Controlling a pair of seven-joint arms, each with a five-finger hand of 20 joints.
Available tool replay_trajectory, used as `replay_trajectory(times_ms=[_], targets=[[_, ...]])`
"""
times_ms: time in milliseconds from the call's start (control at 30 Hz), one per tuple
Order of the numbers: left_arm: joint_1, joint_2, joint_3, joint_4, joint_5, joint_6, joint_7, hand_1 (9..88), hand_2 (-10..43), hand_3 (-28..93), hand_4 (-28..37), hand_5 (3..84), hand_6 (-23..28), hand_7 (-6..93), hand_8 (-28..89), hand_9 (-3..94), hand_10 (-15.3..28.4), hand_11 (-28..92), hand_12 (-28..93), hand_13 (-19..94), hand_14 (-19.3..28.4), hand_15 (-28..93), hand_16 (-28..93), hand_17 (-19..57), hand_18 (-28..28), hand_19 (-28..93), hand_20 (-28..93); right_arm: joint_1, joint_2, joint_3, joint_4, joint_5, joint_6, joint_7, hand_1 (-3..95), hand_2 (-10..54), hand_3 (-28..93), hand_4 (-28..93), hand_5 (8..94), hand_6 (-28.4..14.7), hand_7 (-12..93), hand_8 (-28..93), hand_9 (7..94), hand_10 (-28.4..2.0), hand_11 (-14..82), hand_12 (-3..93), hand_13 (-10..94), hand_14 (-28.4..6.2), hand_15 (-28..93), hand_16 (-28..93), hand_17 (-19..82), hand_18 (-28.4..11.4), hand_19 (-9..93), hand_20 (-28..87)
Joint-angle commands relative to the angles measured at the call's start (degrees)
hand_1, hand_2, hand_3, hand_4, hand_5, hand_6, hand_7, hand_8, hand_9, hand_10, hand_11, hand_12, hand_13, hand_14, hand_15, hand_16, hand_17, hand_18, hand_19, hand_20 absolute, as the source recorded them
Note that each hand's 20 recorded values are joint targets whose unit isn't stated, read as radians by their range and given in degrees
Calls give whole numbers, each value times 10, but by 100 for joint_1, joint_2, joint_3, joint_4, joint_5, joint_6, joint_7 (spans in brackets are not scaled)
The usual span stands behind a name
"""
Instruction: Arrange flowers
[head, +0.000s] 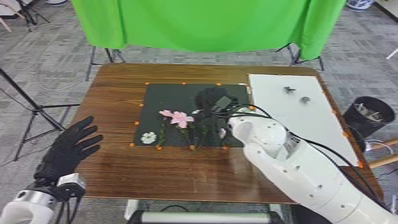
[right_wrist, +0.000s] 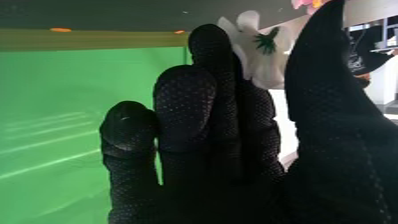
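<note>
Two pink flowers (head: 181, 119) lie side by side on the dark mat (head: 158, 95), with thin stems (head: 184, 135) running from them towards the robot. One white flower (head: 148, 136) is near the mat's near left corner, and one pale flower (head: 222, 133) is below the right wrist. The right hand (head: 213, 99) is over the mat, just right of the pink pair. Its fingers are curled, the thumb apart from them; in the right wrist view one white bloom (right_wrist: 266, 70) sits between, though whether it is gripped I cannot tell. One white sheet (head: 293, 117), right of the mat, bears two small grey pieces (head: 305, 99). The left hand (head: 67, 150) is at the left edge of the brown worktop (head: 115, 172), fingers spread wide, holding nothing. One black bin (head: 357, 123) stands right of the worktop; one green cloth (head: 213, 22) hangs beyond.
</note>
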Motion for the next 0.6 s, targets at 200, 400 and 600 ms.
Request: replay_trajectory(times_ms=[200, 400, 600], targets=[[35, -48, -20, 13, 25, -49, -37, 248, -10, 699, -245, 256, 24, 208, -110, 211, 121, 214, 155, 186, 165, 302, -10, -94, 228, 419, 67, -131, -98, 218, -113, 17, -342, -273, 288, -95, 835, -283, 576, 21, 452, -186, 697, -78, 328, 232, 694, -38, 729, 270, 345, -191, 926, 501], [38, -25, -10, 14, 6, -26, -19, 249, -10, 699, -245, 255, 24, 208, -110, 211, 122, 212, 154, 186, 164, 300, -10, -94, 228, 419, 67, -147, -90, 247, -123, 36, -446, -280, 279, -95, 830, -283, 574, 19, 448, -185, 695, -80, 325, 233, 690, -41, 729, 272, 343, -190, 924, 504], [41, -11, 1, 20, -3, -18, 22, 249, -10, 698, -244, 255, 24, 209, -110, 211, 122, 213, 155, 186, 164, 301, -9, -93, 228, 419, 67, -179, -98, 356, -108, 141, -412, -409, 248, -95, 821, -283, 569, 14, 442, -184, 685, -86, 317, 229, 681, -46, 731, 272, 336, -194, 920, 507]])
